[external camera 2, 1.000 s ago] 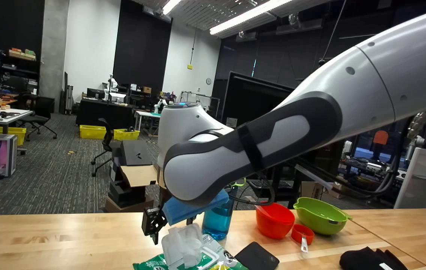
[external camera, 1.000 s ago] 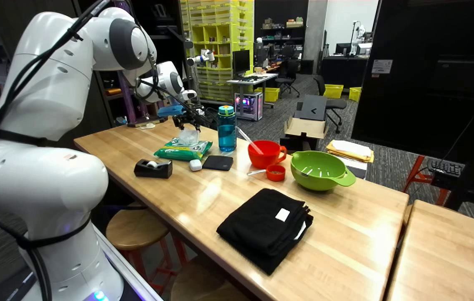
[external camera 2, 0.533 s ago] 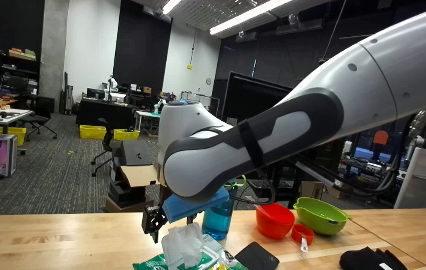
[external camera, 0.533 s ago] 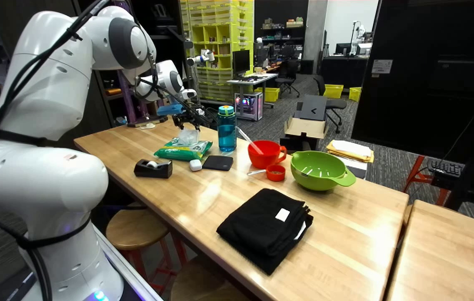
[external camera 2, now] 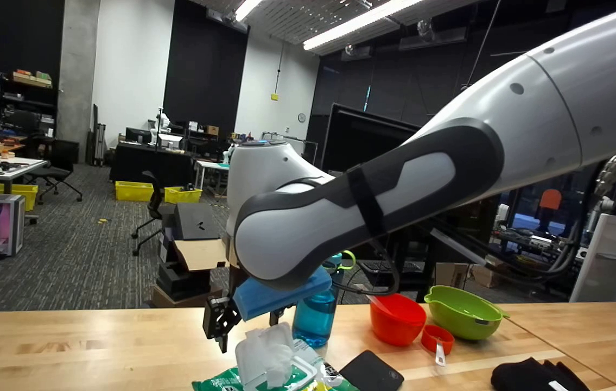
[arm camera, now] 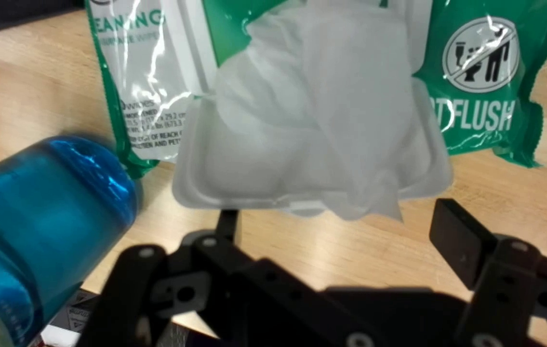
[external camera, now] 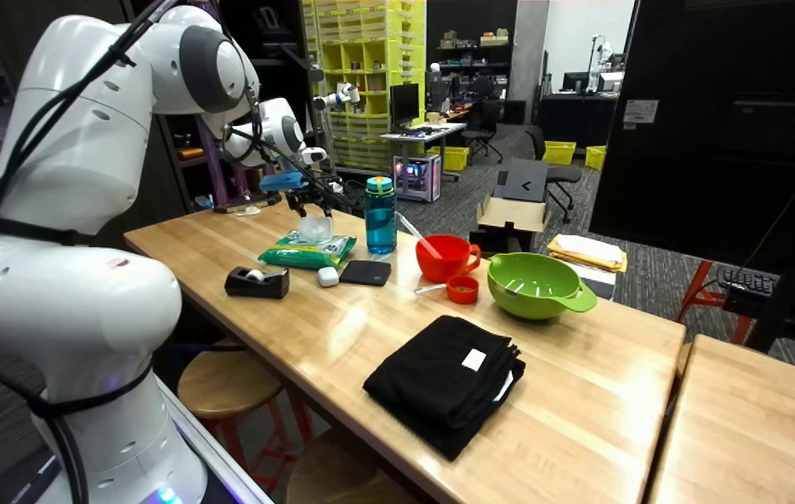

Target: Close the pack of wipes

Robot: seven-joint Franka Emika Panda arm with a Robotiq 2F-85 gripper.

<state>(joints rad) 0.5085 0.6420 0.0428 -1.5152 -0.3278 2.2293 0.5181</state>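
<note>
The green pack of wipes [external camera: 306, 257] lies flat on the table in both exterior views [external camera 2: 225, 378] and the wrist view [arm camera: 478, 118]. Its white flip lid [arm camera: 234, 168] is raised, and a crumpled white wipe [arm camera: 360, 86] sticks out against the lid's inner side. My gripper [arm camera: 343, 236] is open, with nothing between its fingers. It is just behind the raised lid, low over the table, and also shows in both exterior views [external camera: 309, 204] [external camera 2: 249, 331]. The lid's edge partly hides the left finger [arm camera: 227, 226]; I cannot tell whether they touch.
A teal bottle [external camera: 380, 220] stands close beside the pack and gripper; it also shows in the wrist view [arm camera: 46, 207]. A black wallet-like item [external camera: 365, 273], white case [external camera: 328, 277], tape dispenser [external camera: 257, 283], red mug [external camera: 443, 262], green bowl [external camera: 534, 290] and black cloth [external camera: 443, 378] lie around.
My arm has risen slightly at the forearm, and the gripper has hardly moved. The lid is still raised. The pack stays in place.
</note>
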